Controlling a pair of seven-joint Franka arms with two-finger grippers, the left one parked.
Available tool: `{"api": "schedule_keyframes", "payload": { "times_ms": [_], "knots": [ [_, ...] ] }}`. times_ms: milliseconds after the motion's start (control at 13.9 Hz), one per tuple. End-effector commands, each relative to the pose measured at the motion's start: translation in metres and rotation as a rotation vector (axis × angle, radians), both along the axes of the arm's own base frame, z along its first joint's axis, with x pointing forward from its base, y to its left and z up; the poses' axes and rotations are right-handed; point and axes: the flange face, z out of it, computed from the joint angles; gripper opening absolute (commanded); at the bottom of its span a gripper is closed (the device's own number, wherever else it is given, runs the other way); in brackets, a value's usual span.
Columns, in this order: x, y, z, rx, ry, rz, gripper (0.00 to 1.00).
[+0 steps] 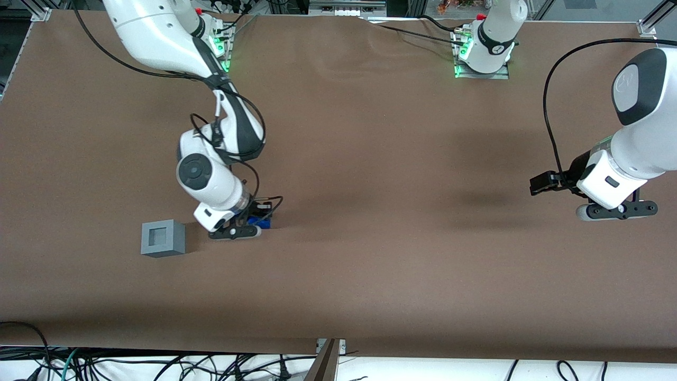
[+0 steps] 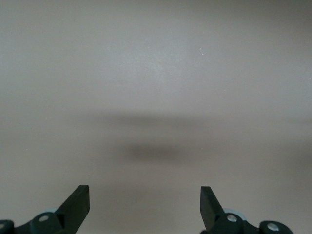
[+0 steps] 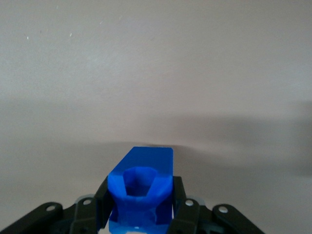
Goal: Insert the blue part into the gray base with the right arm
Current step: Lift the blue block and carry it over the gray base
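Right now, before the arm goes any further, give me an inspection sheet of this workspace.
Surface: brown table, wrinkled near the arm mounts.
Blue part: blue part sits between the gripper fingers, which press both its sides.
Gray base: gray base stands on the table beside the gripper, square recess up and empty.
Clutter: nothing seen.
Gripper: right arm's gripper low over the table, shut on the blue part.
Cables: black cable loops along the right arm; loose cables past the table's near edge.
Surroundings: metal framing at the corners.
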Motion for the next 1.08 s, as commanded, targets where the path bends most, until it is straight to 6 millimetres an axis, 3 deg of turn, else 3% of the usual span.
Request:
{"api": "schedule_keyframes", "payload": {
  "times_ms": [0,216,359,791,1007],
  "knots": [
    [0.028,-0.076,0.066,0.023,0.037,0.064,0.29],
    [0.039,-0.171,0.089,0.007,0.03,0.136,0.29],
    [0.042,-0.207,0.098,-0.021,0.013,0.13,0.29],
    [0.039,-0.231,0.117,-0.06,0.006,0.122,0.29],
    [0.042,-0.249,0.111,-0.08,0.006,0.12,0.29]
  ]
}}
